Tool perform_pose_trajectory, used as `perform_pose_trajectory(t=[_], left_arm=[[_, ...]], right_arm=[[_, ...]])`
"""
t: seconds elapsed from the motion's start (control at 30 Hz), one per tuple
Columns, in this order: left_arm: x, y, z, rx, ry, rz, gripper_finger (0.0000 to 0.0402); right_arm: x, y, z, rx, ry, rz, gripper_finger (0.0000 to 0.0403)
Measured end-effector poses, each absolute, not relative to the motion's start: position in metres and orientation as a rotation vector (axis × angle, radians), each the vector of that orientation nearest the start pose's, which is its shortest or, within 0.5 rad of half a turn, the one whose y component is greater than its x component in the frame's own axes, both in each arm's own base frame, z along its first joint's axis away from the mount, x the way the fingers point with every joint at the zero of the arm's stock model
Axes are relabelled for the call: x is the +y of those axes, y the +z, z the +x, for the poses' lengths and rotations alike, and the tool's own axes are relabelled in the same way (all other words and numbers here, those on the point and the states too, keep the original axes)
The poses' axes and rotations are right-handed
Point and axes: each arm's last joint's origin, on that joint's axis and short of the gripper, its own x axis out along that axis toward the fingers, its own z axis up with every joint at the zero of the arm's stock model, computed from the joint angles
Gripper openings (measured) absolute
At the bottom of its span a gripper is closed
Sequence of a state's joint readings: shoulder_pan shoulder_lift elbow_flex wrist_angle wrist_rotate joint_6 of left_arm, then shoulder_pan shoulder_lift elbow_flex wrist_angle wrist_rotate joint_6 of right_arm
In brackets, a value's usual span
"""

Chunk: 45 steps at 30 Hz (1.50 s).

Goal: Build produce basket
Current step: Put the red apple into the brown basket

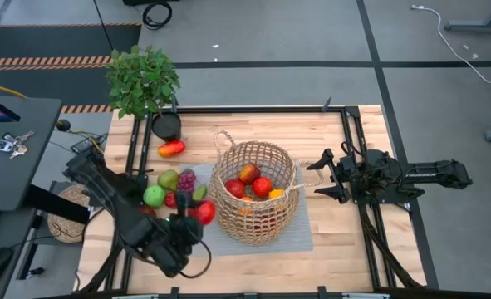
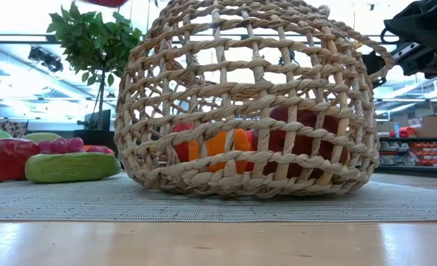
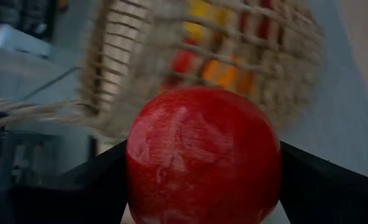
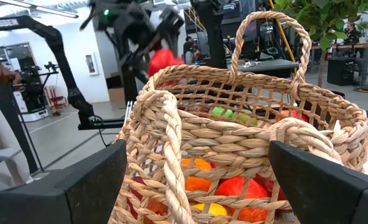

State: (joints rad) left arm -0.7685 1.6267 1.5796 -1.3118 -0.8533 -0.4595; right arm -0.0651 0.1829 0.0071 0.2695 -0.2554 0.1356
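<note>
My left gripper (image 1: 197,218) pinches a red apple (image 1: 204,213) beside the basket (image 1: 255,193); next, carry over rim and release.

The basket (image 1: 255,193) fills the table's (image 1: 345,241) centre, blocking passage across. At nine o'clock, loose produce (image 1: 172,187) crowds its flank. From three to six o'clock the wood lies bare.

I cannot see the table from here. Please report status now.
Left gripper shut on red apple, beside basket. Right gripper open at the basket's other side. Nothing in the way.
</note>
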Motion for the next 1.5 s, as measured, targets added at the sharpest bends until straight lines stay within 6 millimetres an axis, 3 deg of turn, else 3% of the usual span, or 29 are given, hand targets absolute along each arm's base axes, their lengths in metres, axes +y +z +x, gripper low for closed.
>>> perform_pose_trajectory(t=[0.27, 0.5, 0.63, 0.87, 1.07, 1.23, 1.5], left_arm=[[-0.159, 0.378, 0.204, 0.659, 0.381, 0.486, 0.0332], [-0.147, 0.395, 0.19, 0.607, 0.378, 0.424, 0.0332], [-0.143, 0.401, 0.188, 0.586, 0.367, 0.493, 0.0332], [-0.127, 0.431, 0.208, 0.448, 0.459, 0.698, 0.0332], [-0.092, 0.435, 0.228, 0.516, 0.581, 0.75, 0.0332], [-0.066, 0.435, 0.242, 0.556, 0.495, 0.722, 0.0332], [-0.041, 0.444, 0.261, 0.428, 0.234, 0.571, 0.0332]], right_arm=[[0.0, 0.177, 0.108, -0.079, 0.196, 0.12, 0.0394], [0.0, 0.177, 0.108, -0.079, 0.196, 0.12, 0.0394], [0.0, 0.177, 0.108, -0.079, 0.196, 0.12, 0.0394], [0.0, 0.177, 0.108, -0.079, 0.196, 0.12, 0.0394], [0.0, 0.177, 0.108, -0.079, 0.196, 0.12, 0.0394], [0.0, 0.177, 0.108, -0.079, 0.196, 0.12, 0.0394], [0.0, 0.177, 0.108, -0.079, 0.196, 0.12, 0.0394]])
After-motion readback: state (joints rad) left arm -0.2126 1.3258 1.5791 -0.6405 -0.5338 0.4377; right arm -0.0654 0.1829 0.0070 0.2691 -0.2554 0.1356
